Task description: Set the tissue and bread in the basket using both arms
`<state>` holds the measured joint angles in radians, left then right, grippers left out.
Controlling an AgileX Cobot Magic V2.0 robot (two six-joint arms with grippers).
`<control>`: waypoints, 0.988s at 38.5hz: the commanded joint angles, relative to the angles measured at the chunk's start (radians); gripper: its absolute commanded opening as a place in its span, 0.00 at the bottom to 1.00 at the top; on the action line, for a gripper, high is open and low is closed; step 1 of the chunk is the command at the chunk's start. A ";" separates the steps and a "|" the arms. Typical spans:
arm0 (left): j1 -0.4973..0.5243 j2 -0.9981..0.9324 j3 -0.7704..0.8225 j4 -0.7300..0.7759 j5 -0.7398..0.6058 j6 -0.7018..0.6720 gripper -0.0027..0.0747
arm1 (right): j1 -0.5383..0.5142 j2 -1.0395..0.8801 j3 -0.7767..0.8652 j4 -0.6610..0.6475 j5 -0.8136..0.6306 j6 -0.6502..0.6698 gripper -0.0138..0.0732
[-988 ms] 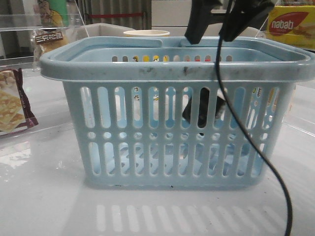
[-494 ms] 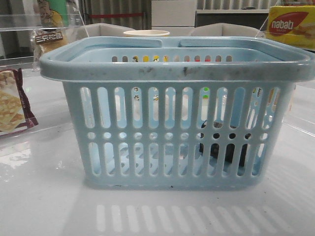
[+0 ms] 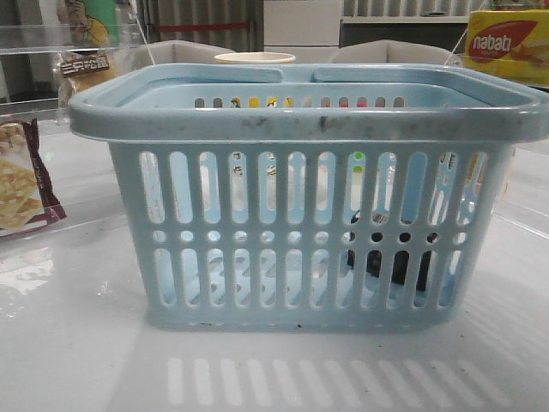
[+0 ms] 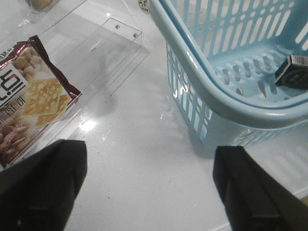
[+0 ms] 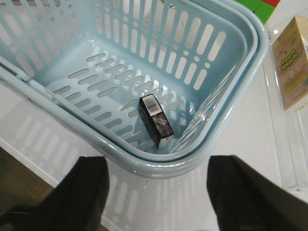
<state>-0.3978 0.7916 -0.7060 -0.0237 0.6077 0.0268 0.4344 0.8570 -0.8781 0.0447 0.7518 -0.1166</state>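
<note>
Now the tissue (image 5: 156, 121) lies on the slotted floor of the basket (image 3: 300, 124), near the basket's right-hand corner. One second ago it hung tilted partway down behind the front slots with the right arm's dark fingers and cable above the rim; half a second ago the arm was gone from the front view and the pack sat low, and it has not moved since. That half of the task looks done.

The bread (image 3: 83, 69) remains outside, standing on a clear shelf behind the basket's left corner, well apart from it. Judging by this, the left arm's pick comes next.

Both grippers are spread wide and hold nothing: the left gripper (image 4: 159, 190) hangs over bare table beside the basket's left wall, the right gripper (image 5: 156, 197) just outside the basket's rim.

The basket is rigid pale blue plastic, its thick rim scuffed with dark marks. The tissue is a small blocky black pack with a white barcode end; its wrapper is probably glossy. The table is white and shiny, mirroring the slots.
</note>
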 commanded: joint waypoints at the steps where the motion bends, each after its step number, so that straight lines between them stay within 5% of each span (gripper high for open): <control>1: 0.030 0.029 -0.066 -0.010 -0.096 -0.027 0.92 | 0.001 -0.001 -0.025 -0.011 -0.045 -0.006 0.79; 13: 0.205 0.341 -0.271 -0.010 -0.167 -0.027 0.92 | 0.001 0.009 -0.025 -0.011 -0.044 -0.006 0.79; 38: 0.289 0.954 -0.834 -0.006 -0.263 -0.027 0.92 | 0.001 0.009 -0.025 -0.011 -0.044 -0.006 0.79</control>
<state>-0.1176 1.7423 -1.4520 -0.0238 0.4250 0.0058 0.4344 0.8714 -0.8781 0.0434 0.7680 -0.1166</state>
